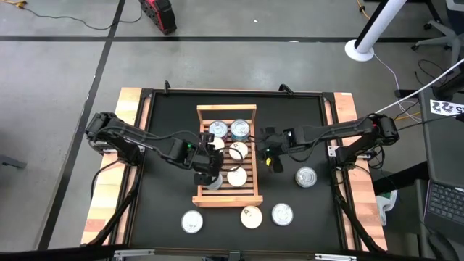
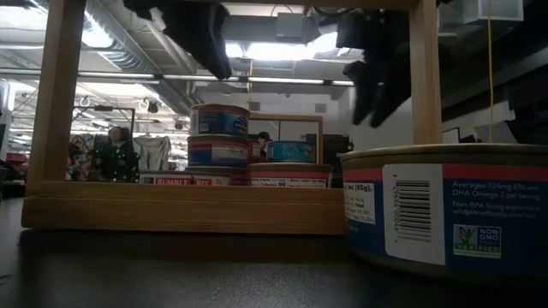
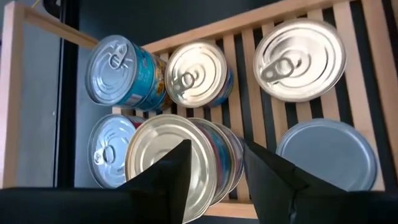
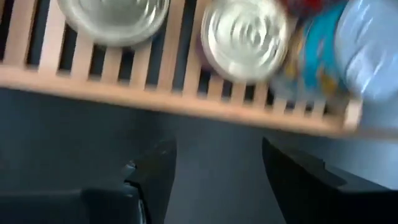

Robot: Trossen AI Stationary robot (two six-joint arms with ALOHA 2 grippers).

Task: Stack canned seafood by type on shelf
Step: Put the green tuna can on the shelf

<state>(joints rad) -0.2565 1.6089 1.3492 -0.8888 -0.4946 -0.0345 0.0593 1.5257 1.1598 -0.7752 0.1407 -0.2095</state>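
The shelf (image 1: pixel 227 197), a slatted wooden rack, sits mid-table with several round tins of canned seafood on its slats. My left gripper (image 3: pixel 216 144) is open just above a stack of tins (image 3: pixel 163 155) midway along the shelf's left side; its fingers stand over the pale top lid, clear of it. In the low view the stack (image 2: pixel 219 137) rises three tins high, with my left gripper (image 2: pixel 201 38) above it. My right gripper (image 4: pixel 216 146) is open and holds nothing. It hangs over the bare black table beside the shelf's right rail (image 4: pixel 186 99), and the high view shows this gripper (image 1: pixel 270 156) there too.
Loose tins lie on the table: three near the front edge (image 1: pixel 191 221), (image 1: pixel 251 216), (image 1: pixel 282 214) and one right of the shelf (image 1: pixel 306 176). Wooden planks (image 1: pixel 109 188) line the table's left and right edges. Bare black tabletop lies left of the shelf (image 1: pixel 163 196).
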